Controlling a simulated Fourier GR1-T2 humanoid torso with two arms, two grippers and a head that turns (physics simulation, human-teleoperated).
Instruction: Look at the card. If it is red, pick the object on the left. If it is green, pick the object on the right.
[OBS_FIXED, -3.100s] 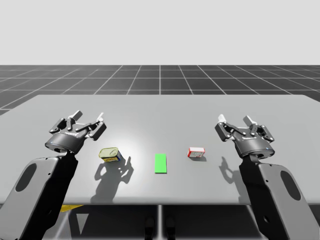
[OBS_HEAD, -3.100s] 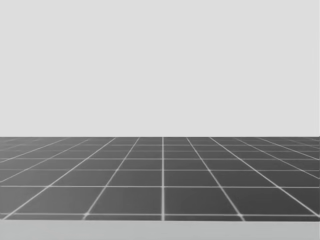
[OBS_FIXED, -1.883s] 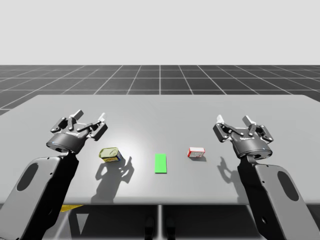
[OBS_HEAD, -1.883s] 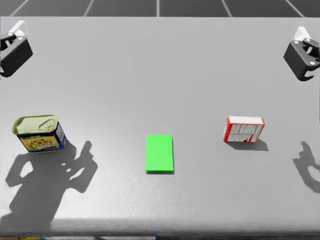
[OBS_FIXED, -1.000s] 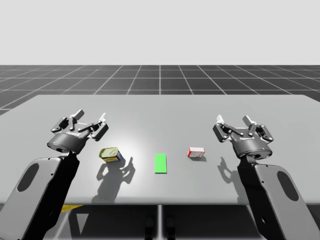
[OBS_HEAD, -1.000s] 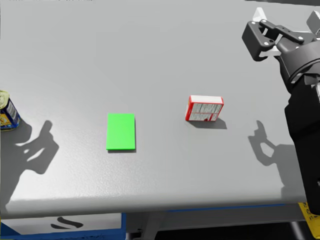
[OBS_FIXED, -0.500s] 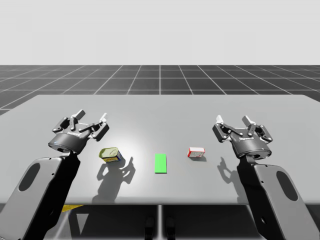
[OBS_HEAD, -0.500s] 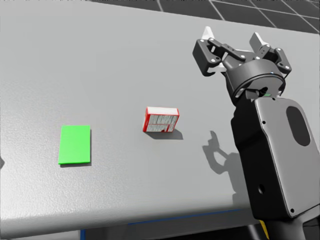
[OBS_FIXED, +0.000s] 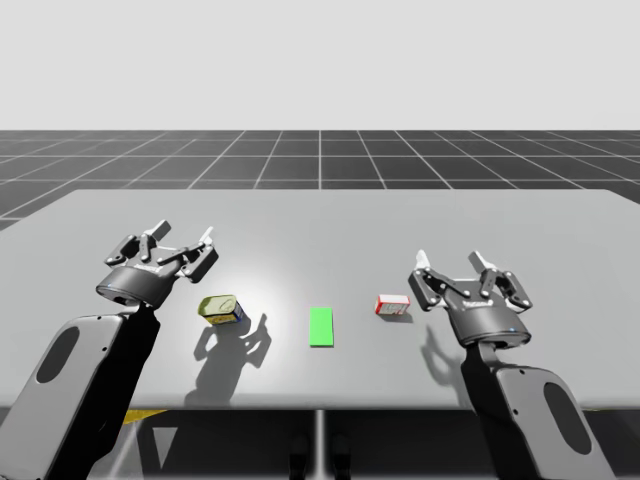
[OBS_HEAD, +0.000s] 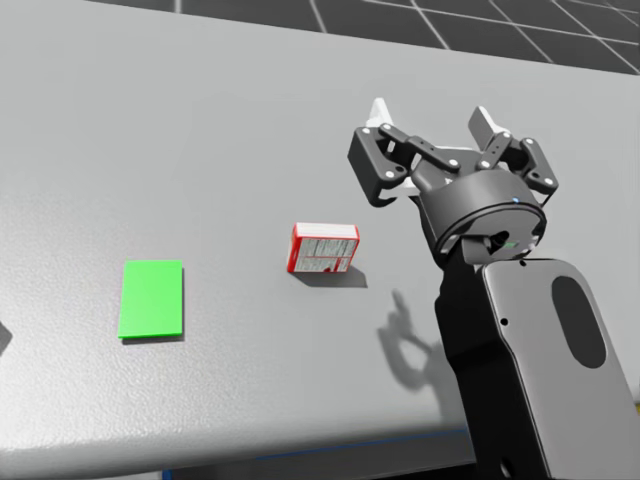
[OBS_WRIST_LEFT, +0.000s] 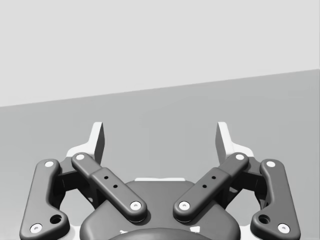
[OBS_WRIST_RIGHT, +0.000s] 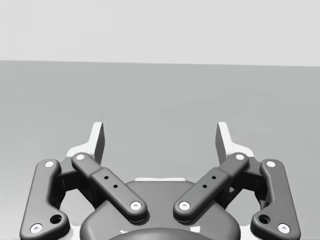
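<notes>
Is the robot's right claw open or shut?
Open: my right gripper has its fingers spread wide apart, with nothing held between them.

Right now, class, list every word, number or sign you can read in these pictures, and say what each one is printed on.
No text here can be quoted as it reads.
On the red and white box: grey print on its face, too small to read.
On the yellow and blue can: a label, too blurred to read.
On the green card: plain colour, no writing.

Matt grey table (OBS_FIXED: 320, 225); glossy (seemingly metal) can (OBS_FIXED: 220, 309).
</notes>
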